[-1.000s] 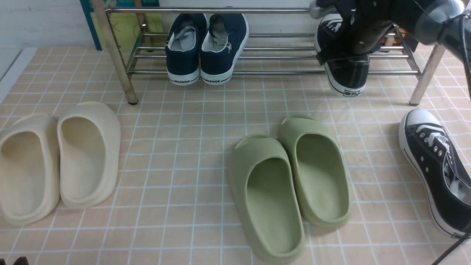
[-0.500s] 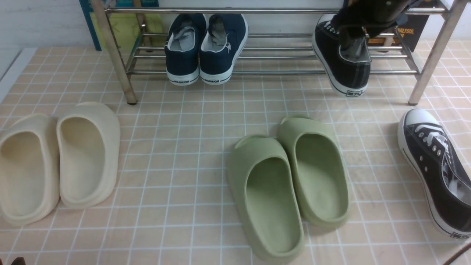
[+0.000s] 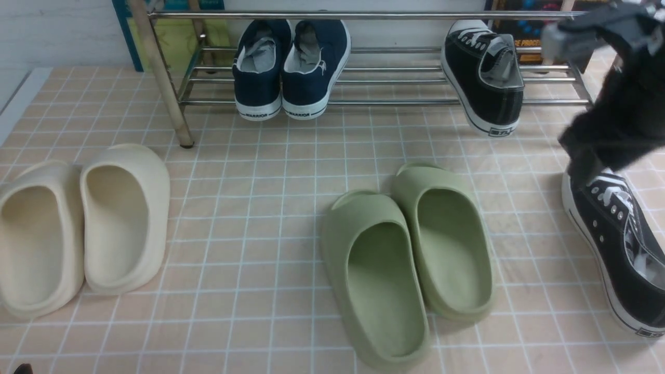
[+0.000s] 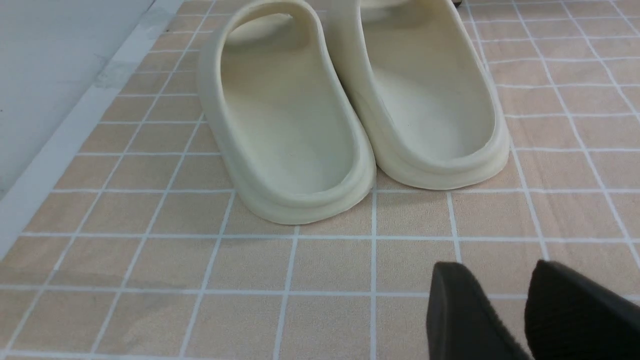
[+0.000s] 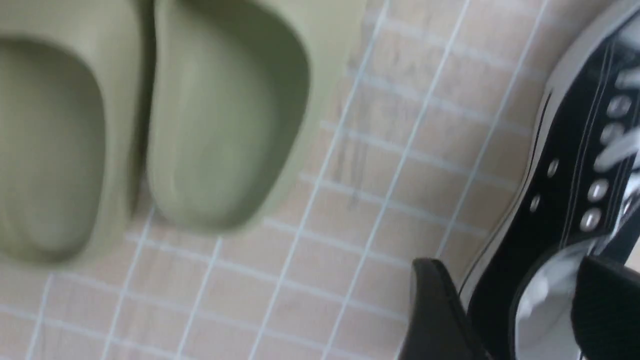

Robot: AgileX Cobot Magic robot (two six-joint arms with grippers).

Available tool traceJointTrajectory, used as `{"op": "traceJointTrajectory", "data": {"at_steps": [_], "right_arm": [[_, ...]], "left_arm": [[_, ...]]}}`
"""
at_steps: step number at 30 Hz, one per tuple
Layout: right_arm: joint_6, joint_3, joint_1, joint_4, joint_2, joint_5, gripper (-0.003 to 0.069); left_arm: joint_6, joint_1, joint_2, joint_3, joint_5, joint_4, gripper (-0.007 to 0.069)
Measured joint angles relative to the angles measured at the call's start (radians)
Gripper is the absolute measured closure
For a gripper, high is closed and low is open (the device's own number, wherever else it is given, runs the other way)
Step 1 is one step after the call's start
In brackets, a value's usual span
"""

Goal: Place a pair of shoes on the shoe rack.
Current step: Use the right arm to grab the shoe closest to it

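Pair of shoes is split. One is on the shoe rack, the other is on the tabletop at the far right.

Left pincer shows only in its wrist view, cut off at the frame edge. Its jaws are apart with nothing between them, near the heels of the cream slippers.

The rack's top is cut off and its right leg is hidden by the blurred right arm. In the rack, navy sneakers sit left of centre, heels out. The rack sneaker sits at the right, angled, heel hanging past the front bar.

Green slippers lie mid-tabletop.

The second sneaker has its toe hidden by the arm and its side cut off. Right pincer is spread wide, over this sneaker. Blur makes contact hard to judge, but it looks unclamped.
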Motion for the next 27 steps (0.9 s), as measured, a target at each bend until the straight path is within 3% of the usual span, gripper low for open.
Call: {"op": "traceJointTrajectory", "data": {"at_steps": [4,9,23,27], "right_arm": [[0.042,0.253,0.0,-0.029,-0.146,-0.087,0.0286],[0.137,0.412,0.0,-0.108,-0.203,-0.194,0.0286],[0.304,0.448,-0.001,-0.249,0.0,-0.378,0.0287],[0.341,0.448,-0.04,-0.259,0.043,-0.414,0.0289]], "left_arm": [[0.0,0.0,0.0,0.0,0.0,0.001,0.0388],[0.0,0.0,0.0,0.0,0.001,0.002,0.0388],[0.0,0.0,0.0,-0.001,0.005,0.004,0.0388],[0.0,0.0,0.0,-0.001,0.005,0.004,0.0388]]}}
